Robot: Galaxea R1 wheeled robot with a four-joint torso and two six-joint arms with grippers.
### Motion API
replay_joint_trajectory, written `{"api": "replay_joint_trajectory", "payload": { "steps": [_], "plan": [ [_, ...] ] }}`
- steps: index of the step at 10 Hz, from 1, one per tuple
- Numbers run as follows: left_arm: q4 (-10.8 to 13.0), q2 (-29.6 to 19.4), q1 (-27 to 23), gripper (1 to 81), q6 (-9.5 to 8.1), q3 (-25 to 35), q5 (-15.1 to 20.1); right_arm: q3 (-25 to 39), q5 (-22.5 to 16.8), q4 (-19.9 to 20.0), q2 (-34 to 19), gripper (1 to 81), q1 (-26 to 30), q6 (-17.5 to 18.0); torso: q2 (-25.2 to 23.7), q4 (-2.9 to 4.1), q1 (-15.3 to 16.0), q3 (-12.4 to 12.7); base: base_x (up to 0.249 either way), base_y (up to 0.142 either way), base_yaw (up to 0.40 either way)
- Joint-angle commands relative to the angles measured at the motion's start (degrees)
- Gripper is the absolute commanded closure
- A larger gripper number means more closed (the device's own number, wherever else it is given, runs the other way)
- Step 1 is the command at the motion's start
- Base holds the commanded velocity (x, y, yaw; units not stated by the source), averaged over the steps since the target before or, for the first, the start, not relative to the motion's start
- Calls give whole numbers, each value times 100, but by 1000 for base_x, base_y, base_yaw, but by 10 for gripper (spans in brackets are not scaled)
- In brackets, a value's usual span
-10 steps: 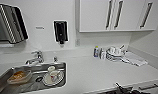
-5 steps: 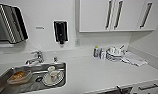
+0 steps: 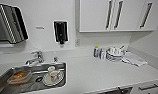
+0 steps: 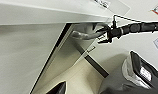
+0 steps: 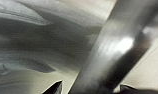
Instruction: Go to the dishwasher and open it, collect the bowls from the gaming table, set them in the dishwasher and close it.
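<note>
A: What takes up most of the head view?
B: A white tabletop (image 3: 100, 72) running from nine to three o'clock, white wall cabinets (image 3: 115, 15) at one o'clock, and a steel sink (image 3: 60, 65) at eight o'clock holding a plate with cups (image 3: 53, 76) and a tub of food (image 3: 19, 76). A tap (image 3: 36, 58) stands behind the sink, a black dispenser (image 3: 60, 31) hangs at twelve o'clock, and a towel holder (image 3: 10, 23) at ten.

A: And the dishwasher?
B: Its likely place is under the tabletop's front edge, at about five o'clock, where a dark gap (image 3: 120, 90) shows beside a drawer handle (image 3: 148, 86). The right wrist view sits very close to a grey steel front (image 5: 32, 45), crossed by a broad bar (image 5: 115, 50) that may be the door handle, its long axis slanting across that picture.

A: Which arm is nearer?
B: The right, judging by how near that steel face lies. The left wrist view looks along the tabletop's underside (image 4: 45, 15) at white panels.

A: Are the tools wide or narrow?
B: The robot's views do not let one tell; dark fingertips (image 5: 55, 88) show, no more.

A: Smaller things?
B: Stacked dishes (image 3: 115, 53), a small bottle (image 3: 96, 51) and a cloth (image 3: 133, 59) at two o'clock.
</note>
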Motion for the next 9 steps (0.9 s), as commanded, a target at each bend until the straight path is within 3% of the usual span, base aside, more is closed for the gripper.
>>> {"api": "replay_joint_trajectory", "payload": {
  "steps": [1, 9],
  "plan": [
    [98, -150, -353, 10, 40, 30, 81, 205, -1040, -137, -146, 10, -175, -554, 0, 0, 0, 0, 0, 0, 0],
    [89, -71, -265, 10, 40, -49, 81, 180, -697, -145, -147, 10, -923, -1029, 0, -2, 0, 6, 0, 0, 0]
  ]
}}
